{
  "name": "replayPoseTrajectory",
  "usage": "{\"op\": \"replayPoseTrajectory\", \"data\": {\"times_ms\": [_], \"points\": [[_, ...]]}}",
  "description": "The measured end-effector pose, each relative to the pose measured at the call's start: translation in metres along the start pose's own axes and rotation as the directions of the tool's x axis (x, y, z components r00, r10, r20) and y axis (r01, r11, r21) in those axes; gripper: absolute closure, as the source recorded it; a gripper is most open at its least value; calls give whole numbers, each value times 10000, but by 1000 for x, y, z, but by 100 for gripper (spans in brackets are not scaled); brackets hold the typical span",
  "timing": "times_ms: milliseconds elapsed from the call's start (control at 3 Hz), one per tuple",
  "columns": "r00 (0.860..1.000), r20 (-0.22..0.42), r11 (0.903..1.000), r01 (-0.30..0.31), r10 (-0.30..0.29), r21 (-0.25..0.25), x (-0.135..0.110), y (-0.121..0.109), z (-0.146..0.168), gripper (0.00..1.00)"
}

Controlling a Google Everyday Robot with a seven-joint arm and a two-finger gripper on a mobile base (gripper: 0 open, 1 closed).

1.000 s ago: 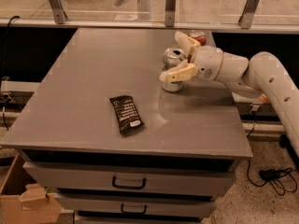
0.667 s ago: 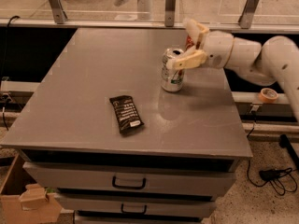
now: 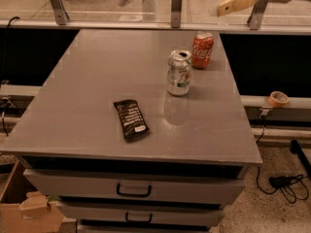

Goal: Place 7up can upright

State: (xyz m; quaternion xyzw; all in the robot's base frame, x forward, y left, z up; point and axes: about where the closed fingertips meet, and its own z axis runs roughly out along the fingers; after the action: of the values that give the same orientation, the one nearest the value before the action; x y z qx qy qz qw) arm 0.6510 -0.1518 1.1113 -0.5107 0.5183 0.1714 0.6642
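Well above and right of the 7up can (image 3: 179,73), upright on the table (image 3: 97,81), the gripper (image 3: 235,3) hangs; it is open, though how wide its spread is cannot be told.

Table (image 3: 97,81) under 7up can (image 3: 179,73), red can (image 3: 202,50), packet (image 3: 131,119); hand (image 3: 234,4) above.

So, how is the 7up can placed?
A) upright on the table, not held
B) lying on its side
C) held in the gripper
A: the 7up can stands upright on the table, and the gripper is high at the top right, apart from it.
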Motion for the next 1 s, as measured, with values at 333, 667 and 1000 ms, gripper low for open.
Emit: {"op": "replayPoseTrajectory", "data": {"times_ms": [333, 667, 1000], "points": [[9991, 68, 9967, 421, -427, 689, -21, -28, -26, 0], [9991, 84, 9968, 416, -423, 684, -21, -28, -25, 0], [9939, -392, 9863, 1068, -1027, 1255, -16, -43, -33, 0]]}}
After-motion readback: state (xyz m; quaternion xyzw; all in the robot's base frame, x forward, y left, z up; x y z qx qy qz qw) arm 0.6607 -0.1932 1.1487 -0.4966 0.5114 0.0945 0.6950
